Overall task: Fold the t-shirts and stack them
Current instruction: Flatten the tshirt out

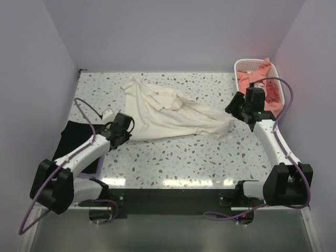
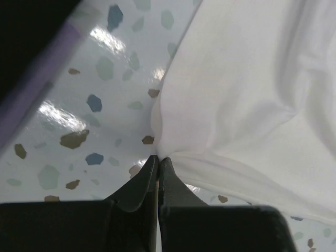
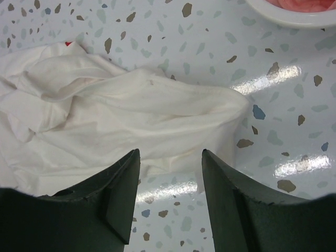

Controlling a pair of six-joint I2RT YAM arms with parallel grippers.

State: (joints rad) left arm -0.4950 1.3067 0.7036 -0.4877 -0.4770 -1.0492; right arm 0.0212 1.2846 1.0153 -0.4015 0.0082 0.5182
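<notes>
The cream-white t-shirt (image 1: pixel 168 113) lies crumpled across the middle of the speckled table. My left gripper (image 1: pixel 126 134) is shut on its near-left edge; the left wrist view shows the cloth (image 2: pixel 236 105) pinched at the closed fingertips (image 2: pixel 157 160). My right gripper (image 1: pixel 235 111) is open and empty just above the shirt's right end (image 3: pixel 157 115), which lies ahead of the fingers. A black t-shirt (image 1: pixel 73 139) lies at the left under my left arm, with a lavender one (image 1: pixel 97 167) beneath it. Salmon-pink t-shirts (image 1: pixel 252 81) sit in the basket.
The white lattice basket (image 1: pixel 278 71) stands at the back right corner, beside my right arm. Its rim shows at the top of the right wrist view (image 3: pixel 294 16). Walls close the table on three sides.
</notes>
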